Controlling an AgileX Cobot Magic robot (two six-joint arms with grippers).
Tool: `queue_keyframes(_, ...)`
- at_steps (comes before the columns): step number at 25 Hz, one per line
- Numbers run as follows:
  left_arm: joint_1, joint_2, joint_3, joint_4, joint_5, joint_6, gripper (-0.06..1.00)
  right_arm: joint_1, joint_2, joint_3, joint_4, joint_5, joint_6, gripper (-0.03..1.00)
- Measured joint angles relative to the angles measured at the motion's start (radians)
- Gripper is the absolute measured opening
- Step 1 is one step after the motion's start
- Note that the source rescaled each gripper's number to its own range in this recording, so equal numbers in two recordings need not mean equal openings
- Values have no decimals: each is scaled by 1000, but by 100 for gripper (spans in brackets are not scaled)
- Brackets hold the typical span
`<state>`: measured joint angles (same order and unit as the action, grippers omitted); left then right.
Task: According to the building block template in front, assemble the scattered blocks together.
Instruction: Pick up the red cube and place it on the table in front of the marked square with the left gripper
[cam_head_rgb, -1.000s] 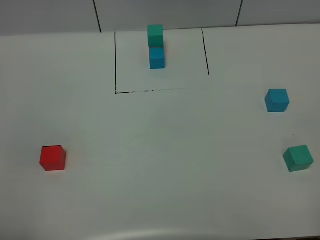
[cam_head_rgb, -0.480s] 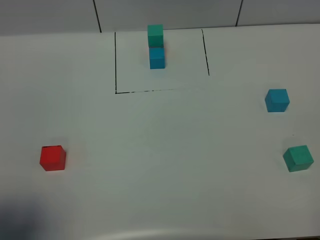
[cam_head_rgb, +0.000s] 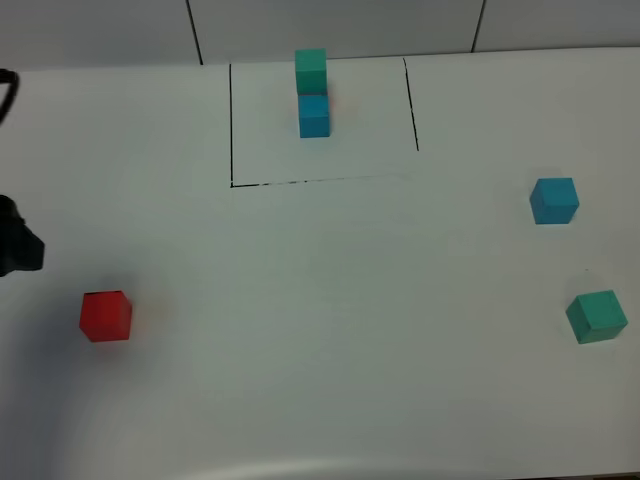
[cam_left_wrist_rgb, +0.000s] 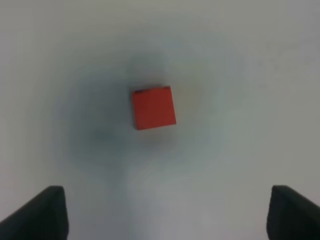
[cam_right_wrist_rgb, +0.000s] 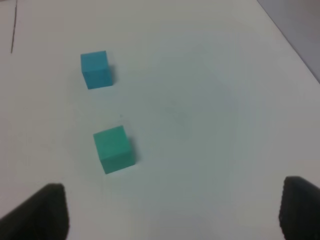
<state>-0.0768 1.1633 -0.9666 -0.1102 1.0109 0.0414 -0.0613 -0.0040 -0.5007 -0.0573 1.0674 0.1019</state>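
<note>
Jaws on both arms stand released and grasp nothing. The left jaws are spread wide with the red cube (cam_left_wrist_rgb: 153, 107) centred ahead of them and clear of both tips. The right jaws are spread likewise toward the teal-green cube (cam_right_wrist_rgb: 114, 149), with the blue cube (cam_right_wrist_rgb: 96, 69) near it and further out. On the worktop (cam_head_rgb: 320, 300), in the high view, the scattered blocks lie well apart: red at 8 o'clock, blue at 3 o'clock, teal-green at 4 o'clock. The building block template (cam_head_rgb: 313, 95) stands at 12 o'clock inside thin black lines (cam_head_rgb: 231, 120), teal-green joined to blue with a trace of red. Each cube appears light, rigid and matte, so slippage is judged unlikely. Take hold across two opposite flat faces, centred, with the jaws square to the sides. A corner grasp would likely twist the cube.
</note>
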Motion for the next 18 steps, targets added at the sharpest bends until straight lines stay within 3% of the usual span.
queue_keyframes(8, -105, 237, -2, 162, -16, -191, 72, 0, 0, 0, 0, 0, 1, 79)
queue_keyframes(18, -153, 306, -2, 171, -70, -237, 86, 0, 0, 0, 0, 0, 1, 79)
